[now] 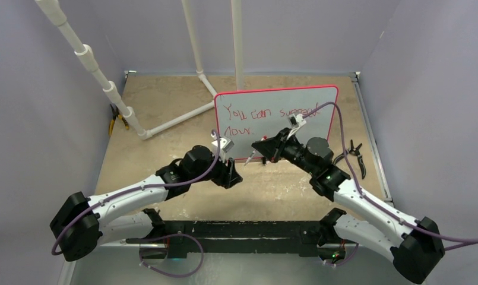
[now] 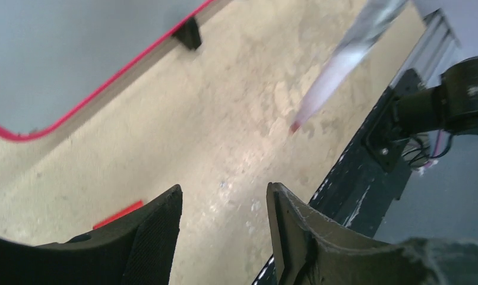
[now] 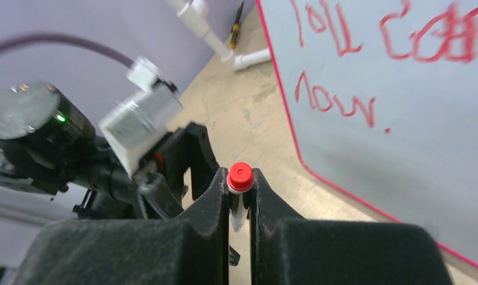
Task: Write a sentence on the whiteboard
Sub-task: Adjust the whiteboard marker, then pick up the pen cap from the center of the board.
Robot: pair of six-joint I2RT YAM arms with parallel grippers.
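The whiteboard [image 1: 310, 133] stands upright at the back of the table. Its red frame shows in the left wrist view [image 2: 58, 53] and its face in the right wrist view [image 3: 414, 148]. The sentence [image 1: 266, 113] is in red marker and reads roughly "You can succeed now." [image 3: 319, 105]. My right gripper [image 1: 267, 148] [image 3: 240, 181] is shut on the marker [image 3: 240, 176], whose red end sticks up between the fingers. The marker's barrel slants down towards the table [image 1: 250, 157], its red tip blurred in the left wrist view [image 2: 319, 95]. My left gripper [image 1: 231, 176] [image 2: 224, 190] is open and holds nothing, just left of the marker.
A white pipe frame [image 1: 165, 122] lies at the back left, with yellow-handled pliers [image 1: 116, 122] by the left wall. Black pliers [image 1: 355, 151] lie right of the board. A small red piece [image 2: 119, 214] rests on the table by my left fingers. A black rail [image 1: 242, 228] runs along the near edge.
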